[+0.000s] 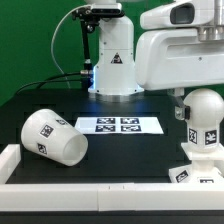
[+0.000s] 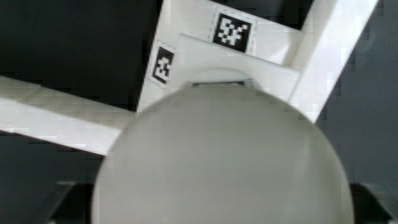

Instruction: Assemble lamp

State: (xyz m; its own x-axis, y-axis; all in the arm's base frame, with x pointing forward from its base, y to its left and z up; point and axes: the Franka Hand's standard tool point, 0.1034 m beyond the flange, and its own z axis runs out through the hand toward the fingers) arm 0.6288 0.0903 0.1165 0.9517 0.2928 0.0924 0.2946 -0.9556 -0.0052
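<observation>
The white rounded bulb point(image 1: 207, 125) stands upright on the small tagged base point(image 1: 192, 170) at the exterior view's right, next to the front wall. My gripper point(image 1: 198, 108) reaches down from the arm and is shut on the bulb, with one dark finger point(image 1: 181, 108) showing at its side. In the wrist view the bulb point(image 2: 222, 150) fills the space between the dark fingers point(image 2: 64, 205), and the gripper point(image 2: 214, 208) holds its sides. The base point(image 2: 240, 55) with two tags shows beyond it. The large tapered shade point(image 1: 55, 137) lies on its side at the exterior view's left.
The marker board point(image 1: 118, 125) lies flat in the middle of the black table. A white wall point(image 1: 90, 190) borders the table's front and left. The robot's pedestal point(image 1: 115, 65) stands at the back. White wall bars point(image 2: 54, 110) show in the wrist view.
</observation>
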